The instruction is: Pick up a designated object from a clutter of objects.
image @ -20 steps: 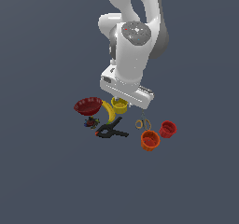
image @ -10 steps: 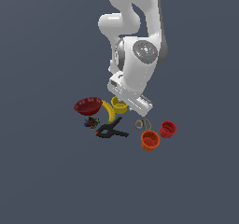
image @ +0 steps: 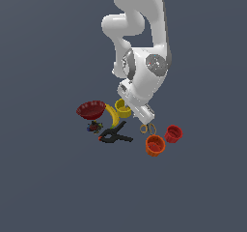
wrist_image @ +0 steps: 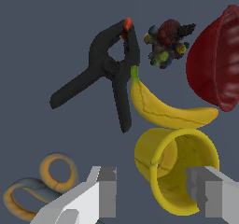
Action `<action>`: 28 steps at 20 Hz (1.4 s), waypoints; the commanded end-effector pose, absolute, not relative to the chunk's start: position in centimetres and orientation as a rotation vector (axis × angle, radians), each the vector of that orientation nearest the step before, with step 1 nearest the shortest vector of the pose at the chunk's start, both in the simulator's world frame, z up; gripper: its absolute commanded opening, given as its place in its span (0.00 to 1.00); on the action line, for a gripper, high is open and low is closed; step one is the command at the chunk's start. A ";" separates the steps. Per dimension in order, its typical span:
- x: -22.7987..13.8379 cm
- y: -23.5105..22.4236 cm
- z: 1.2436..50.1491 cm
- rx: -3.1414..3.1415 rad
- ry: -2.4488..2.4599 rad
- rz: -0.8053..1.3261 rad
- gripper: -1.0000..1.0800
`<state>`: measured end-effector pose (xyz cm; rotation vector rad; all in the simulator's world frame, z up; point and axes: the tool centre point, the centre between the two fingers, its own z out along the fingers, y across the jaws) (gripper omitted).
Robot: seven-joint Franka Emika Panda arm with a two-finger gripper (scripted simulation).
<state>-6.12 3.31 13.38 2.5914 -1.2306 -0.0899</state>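
The yellow cup [wrist_image: 179, 169] shows its open mouth in the wrist view, just beside the banana [wrist_image: 168, 112]. My gripper [wrist_image: 153, 178] is open, with one finger [wrist_image: 106, 190] on one side of the cup and the other finger [wrist_image: 207, 192] at its far rim. From the exterior view the yellow cup [image: 123, 108] sits directly under the white hand, and my gripper [image: 132, 111] is low over it, its fingertips hard to make out. Nothing is held.
Around the cup lie a dark red bowl [image: 90, 110], the banana [image: 113, 115], a black clamp [image: 115, 135], a tiny multicoloured toy [image: 94, 126] and scissors [image: 148, 128]. An orange cup [image: 155, 145] and a red cup [image: 173, 134] stand at the exterior view's right.
The hand has come down and shifted slightly toward the exterior view's right, closing on the yellow cup. The objects have not moved.
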 end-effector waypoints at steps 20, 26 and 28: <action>-9.1 3.0 9.5 2.148 -1.669 0.204 0.62; -9.4 2.8 9.4 2.039 -1.770 0.311 0.62; -9.5 2.7 9.4 2.011 -1.796 0.340 0.62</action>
